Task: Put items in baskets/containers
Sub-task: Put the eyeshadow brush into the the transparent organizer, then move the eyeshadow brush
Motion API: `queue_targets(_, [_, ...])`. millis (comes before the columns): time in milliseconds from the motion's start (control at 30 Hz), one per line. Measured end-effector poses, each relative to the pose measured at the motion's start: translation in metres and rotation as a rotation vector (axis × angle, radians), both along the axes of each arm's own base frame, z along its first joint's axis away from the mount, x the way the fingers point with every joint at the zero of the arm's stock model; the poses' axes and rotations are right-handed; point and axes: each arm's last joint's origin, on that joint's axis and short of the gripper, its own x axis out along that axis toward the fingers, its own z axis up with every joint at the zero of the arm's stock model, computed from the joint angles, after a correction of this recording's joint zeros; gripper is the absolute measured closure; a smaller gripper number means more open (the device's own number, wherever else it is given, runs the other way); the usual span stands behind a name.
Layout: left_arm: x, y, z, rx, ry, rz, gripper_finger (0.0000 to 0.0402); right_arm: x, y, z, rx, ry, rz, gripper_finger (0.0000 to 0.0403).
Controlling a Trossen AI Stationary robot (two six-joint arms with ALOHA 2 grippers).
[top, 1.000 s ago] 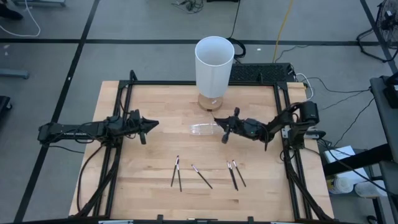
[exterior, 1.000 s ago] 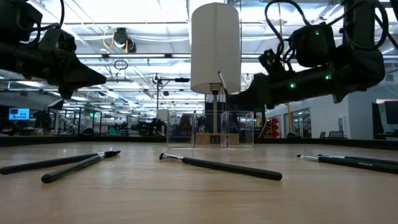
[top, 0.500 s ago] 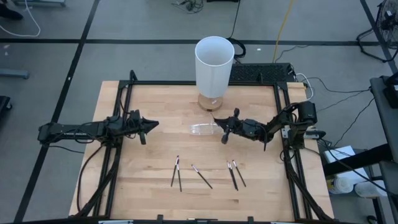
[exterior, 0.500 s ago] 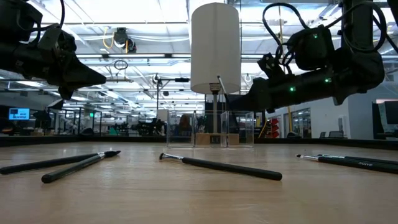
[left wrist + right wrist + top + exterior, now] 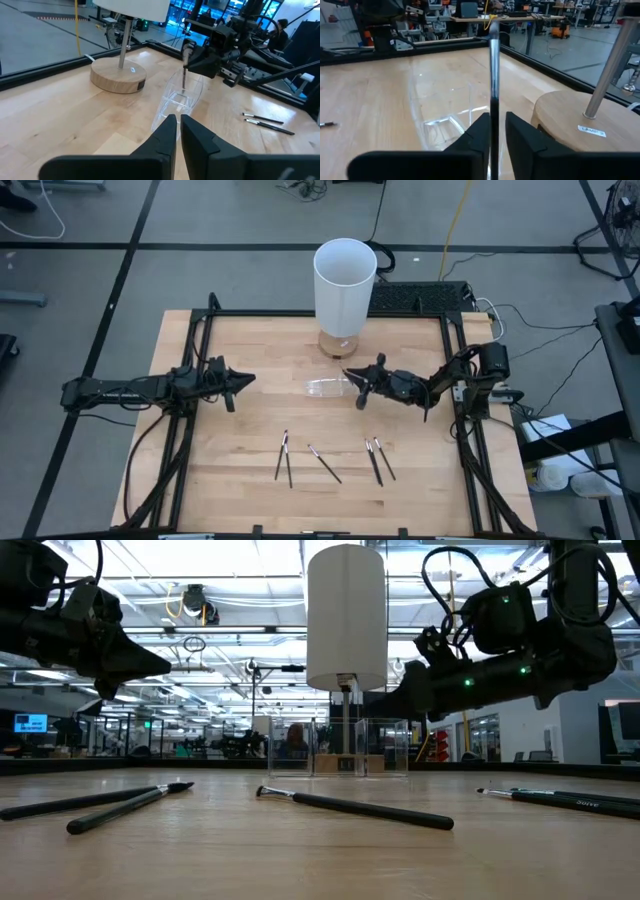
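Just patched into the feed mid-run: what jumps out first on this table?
The tall white lamp at the table's far edge dominates. Just in front of it, the right gripper hangs over the small clear container with a thin dark brush upright between its fingers. Five more brushes lie scattered nearer the front edge; the left gripper waits at left.

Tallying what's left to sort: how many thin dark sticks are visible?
6: two left, one middle, two right on the table, one between the right gripper fingers above the clear container.
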Motion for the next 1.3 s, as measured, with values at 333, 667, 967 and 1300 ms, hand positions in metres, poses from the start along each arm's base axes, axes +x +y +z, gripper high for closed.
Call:
queue_targets(333, [0.000, 0.000, 0.000, 0.002, -0.004, 0.000, 0.0371, 0.000, 0.002, 0.010, -0.058, -0.052, 0.013, 0.0337])
queue_targets(667, [0.000, 0.000, -0.001, -0.009, 0.017, -0.009, 0.0371, -0.032, 0.045, 0.101, -0.255, -0.179, 0.153, 0.0344])
queue_targets(967, [0.000, 0.000, 0.000, 0.000, 0.007, 0.002, 0.0371, -0.098, 0.053, 0.142, -0.233, -0.115, 0.179, 0.0388])
queue_targets(1300, [0.000, 0.000, -0.001, -0.019, 0.016, 0.016, 0.0371, -0.106, 0.046, 0.114, -0.307, 0.024, 0.169, 0.0402])
